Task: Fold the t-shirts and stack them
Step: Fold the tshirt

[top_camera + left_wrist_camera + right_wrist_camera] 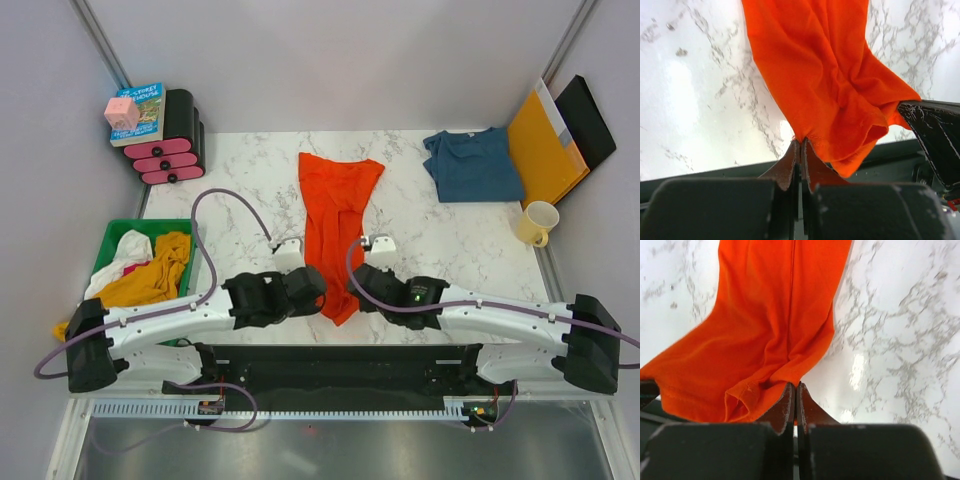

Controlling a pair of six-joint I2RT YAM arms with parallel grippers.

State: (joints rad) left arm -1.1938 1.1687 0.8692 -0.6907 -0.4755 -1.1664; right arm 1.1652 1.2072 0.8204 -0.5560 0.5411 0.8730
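Note:
The orange-red t-shirt (338, 200) lies bunched into a long narrow strip down the middle of the marble table. Its near end is lifted between my two arms. My left gripper (316, 286) is shut on the shirt's near hem; in the left wrist view the cloth (825, 75) rises from the closed fingertips of the left gripper (801, 142). My right gripper (358, 280) is shut on the same hem a little to the right, and the fabric (765, 325) spreads leftward from the right gripper (795, 386). The dark teal-blue t-shirt (472, 165) lies loosely folded at the back right, away from both grippers.
A green bin (140, 224) at the left holds mustard-yellow and white garments. At the back left stand black-and-pink drawers (170, 150), with a book and a pink cube (121, 113) on top of them. An orange-yellow envelope (543, 150) leans at the back right, with a yellow mug (537, 222) in front of it.

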